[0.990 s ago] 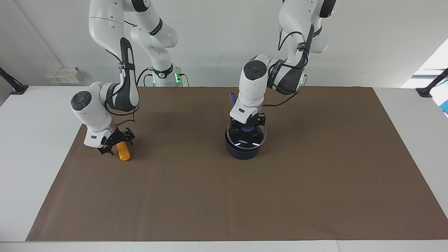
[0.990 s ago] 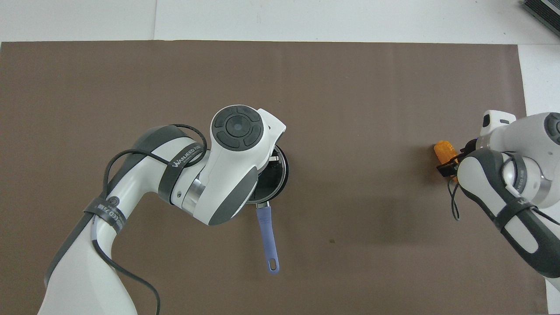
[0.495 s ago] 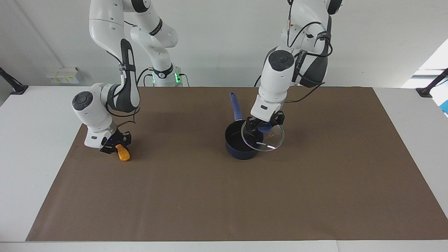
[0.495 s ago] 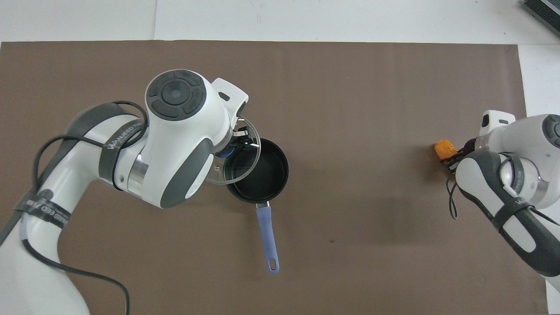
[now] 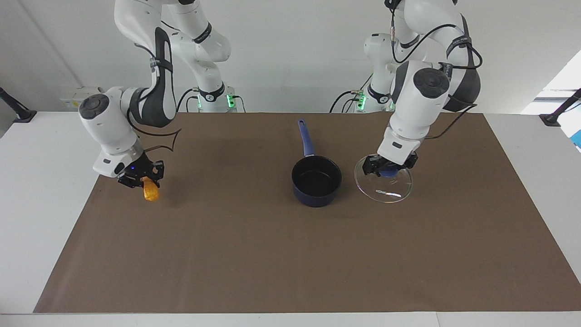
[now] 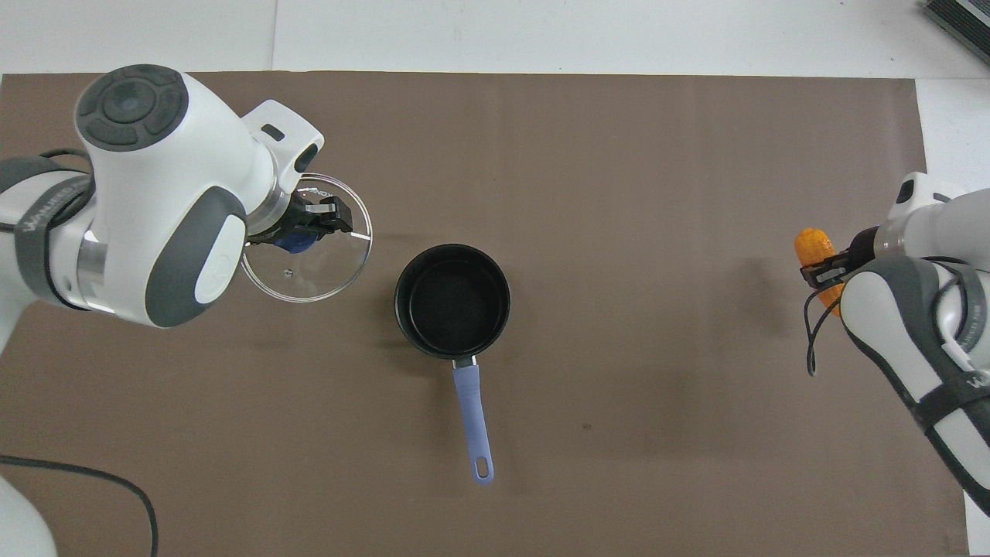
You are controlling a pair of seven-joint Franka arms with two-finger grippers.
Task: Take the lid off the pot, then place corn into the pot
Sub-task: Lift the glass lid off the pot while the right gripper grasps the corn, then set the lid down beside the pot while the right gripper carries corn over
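- Lid (image 5: 384,185) is clear of the pot (image 5: 316,180) now: my left gripper (image 5: 389,169) is clamped on its blue knob, and it has swung out from half over the rim to over the mat (image 5: 281,254), beside the pot toward my left arm's end.
- Pot sits open mid-mat, handle toward me.
- Corn (image 5: 150,192) is pinched in my right gripper (image 5: 141,178) and has come up off the mat at my right arm's end.

White table (image 5: 45,150) under a brown mat (image 5: 290,254), plain white wall (image 5: 290,54), small white box (image 5: 72,96) by the wall, daylight from a window (image 5: 563,81) at the left arm's end.
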